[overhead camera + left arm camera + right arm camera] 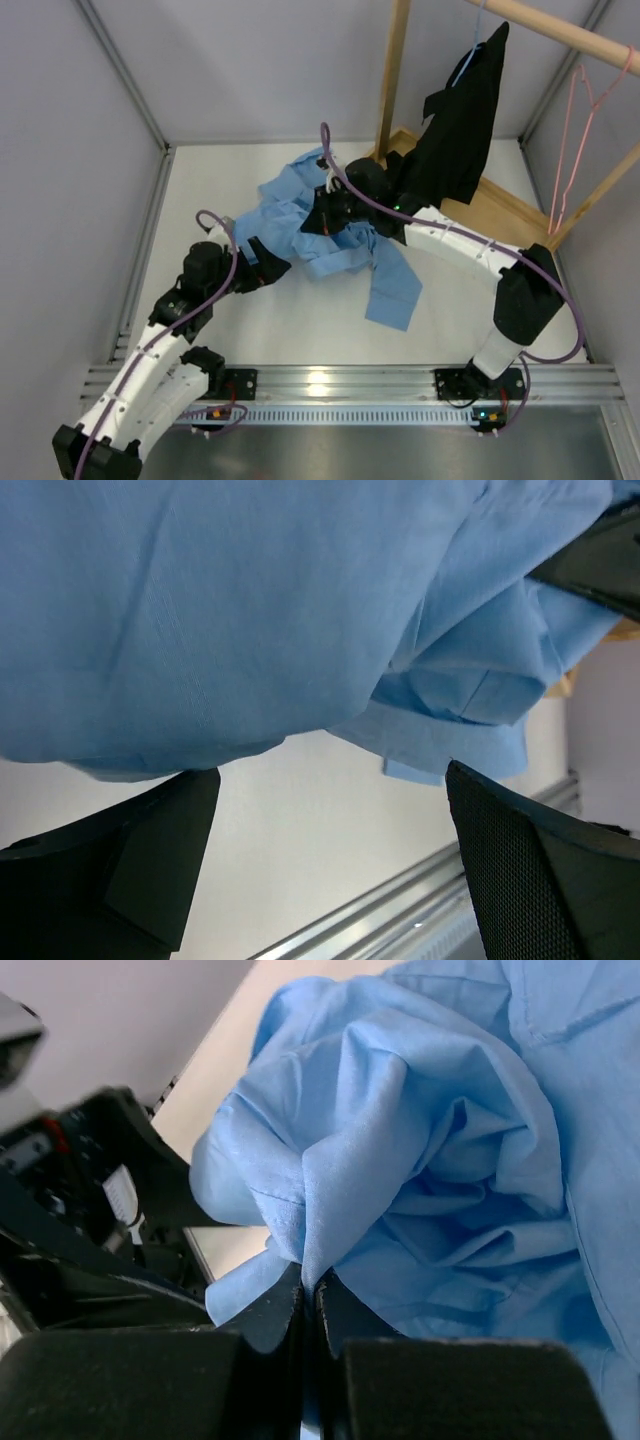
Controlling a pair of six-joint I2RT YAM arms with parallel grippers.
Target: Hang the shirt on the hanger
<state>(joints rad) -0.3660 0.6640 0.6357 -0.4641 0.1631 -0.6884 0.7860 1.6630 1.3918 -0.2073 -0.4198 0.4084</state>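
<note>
Top external view: the shirt (pixel 335 250) lies crumpled on the desk (pixel 300 330), one end trailing from its near-right side toward the arm bases. Over the middle of the shirt the right gripper (pixel 310 1295) has its jaws pinched together on a raised fold of the blue cloth, seen close in the right wrist view. At the shirt's left edge sits the left gripper (pixel 330 780), its jaws spread wide with nothing between them; in the left wrist view the cloth hangs just beyond them. Beyond the shirt to the right, a black garment (pixel 460 130) hangs on a light blue hanger (pixel 466 62) from a wooden rail (pixel 560 35). Further right, well apart from the shirt, the pink hanger (pixel 572 140) hangs by its hook from the same rail
</note>
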